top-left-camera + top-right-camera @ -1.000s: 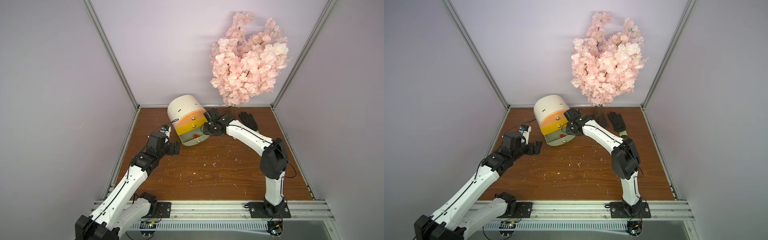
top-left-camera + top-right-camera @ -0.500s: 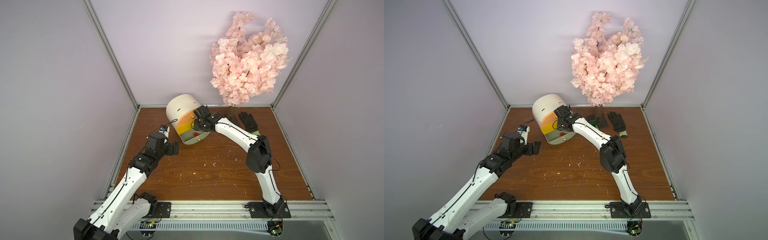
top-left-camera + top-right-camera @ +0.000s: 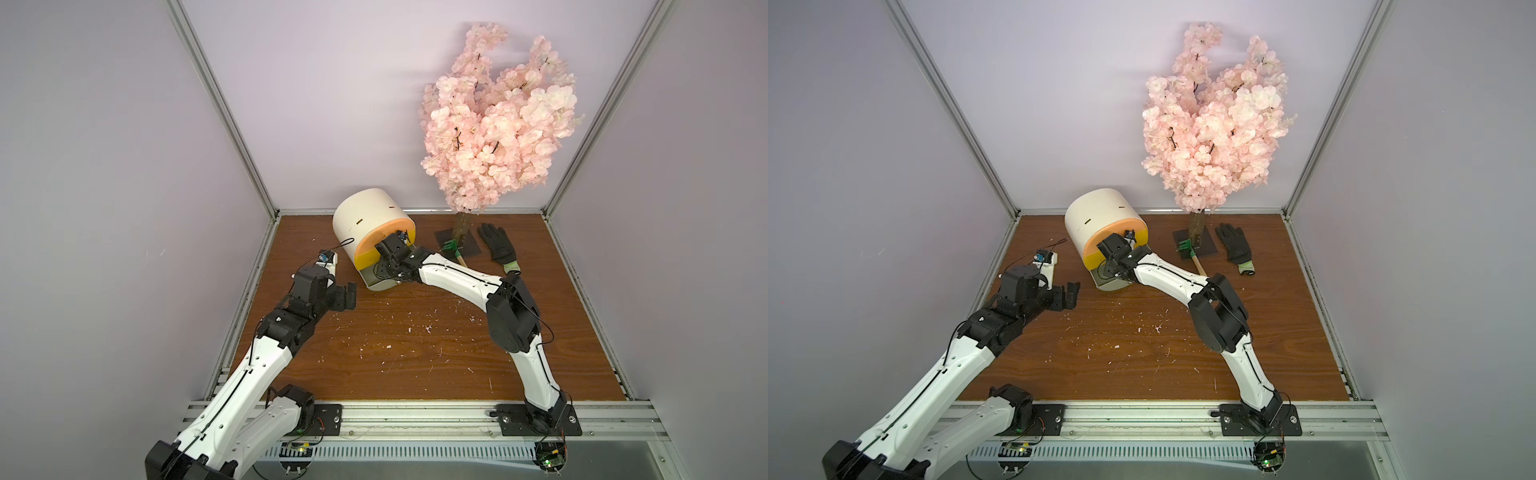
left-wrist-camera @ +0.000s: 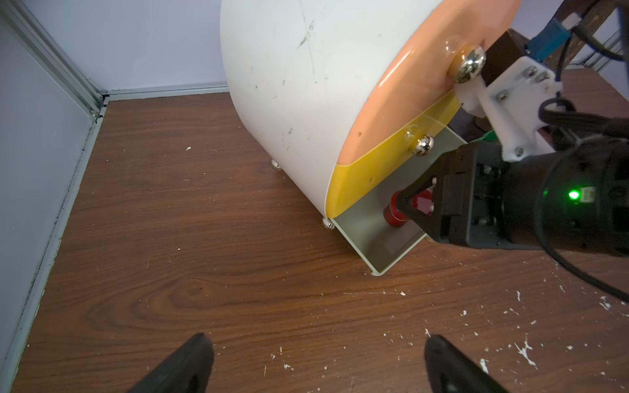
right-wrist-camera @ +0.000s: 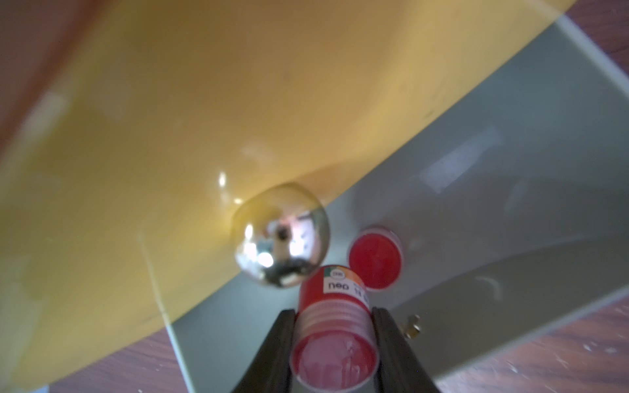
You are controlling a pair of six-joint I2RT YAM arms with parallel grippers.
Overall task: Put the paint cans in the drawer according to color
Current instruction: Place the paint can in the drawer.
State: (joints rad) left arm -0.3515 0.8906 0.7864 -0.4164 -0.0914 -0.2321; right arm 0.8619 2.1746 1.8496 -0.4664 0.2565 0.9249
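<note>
Left of centre in both top views, my left hand (image 3: 344, 296) hovered over the tabletop (image 3: 415, 353), fingers spread wide with nothing between them, near the cabinet (image 3: 365, 212) but apart from it. Just beyond, toward the middle of the frame, my right hand (image 5: 335, 354) pinched a red paint can (image 5: 332, 306) by its sides inside the open grey bottom drawer (image 4: 366, 224). I could not tell whether it touched the drawer floor. A second red paint can (image 5: 374, 260) stood in that drawer just beside it. The yellow drawer (image 4: 367, 170) and peach drawer (image 4: 408, 85) above were closed. Farther off, at the upper right, stood a pink blossom tree (image 3: 498, 112), with a small green rake (image 3: 451, 248) and a black glove (image 3: 496, 247) at its foot.
</note>
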